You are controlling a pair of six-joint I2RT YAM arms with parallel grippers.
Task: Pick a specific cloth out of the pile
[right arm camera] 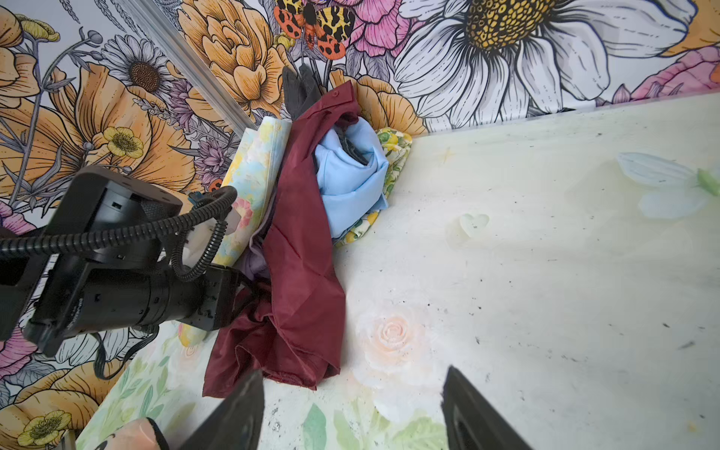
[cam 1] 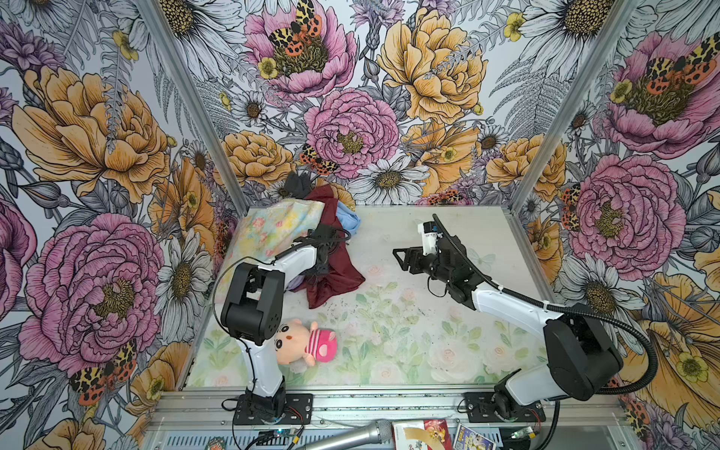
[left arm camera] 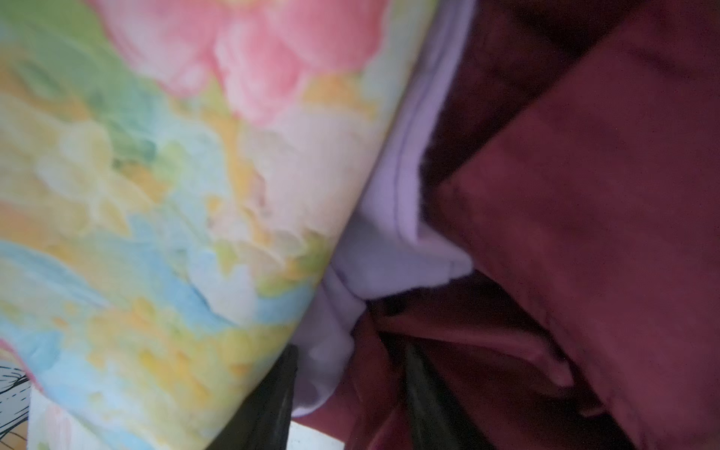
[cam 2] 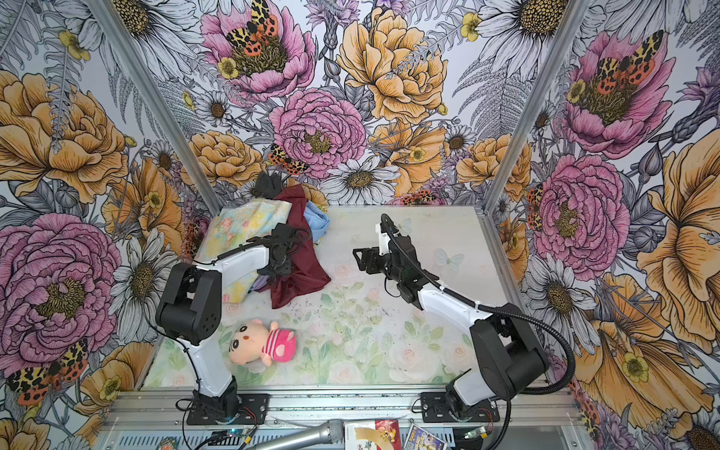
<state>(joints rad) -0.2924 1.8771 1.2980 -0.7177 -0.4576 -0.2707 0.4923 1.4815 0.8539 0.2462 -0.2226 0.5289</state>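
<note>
Straddling the cloth (left arm camera: 389,233) and maroon cloth (left arm camera: 584,214): left hand (left arm camera: 350,350), grip unclear | right hand (right arm camera: 354,372): open, well apart.

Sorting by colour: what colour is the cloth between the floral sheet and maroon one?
Pale lavender cloth; clearest in the left wrist view.

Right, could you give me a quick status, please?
Left fingers straddle lavender cloth plus maroon cloth fold, grip unconfirmed. Right fingers open, empty. Lavender cloth wedged between floral sheet and maroon cloth.
</note>
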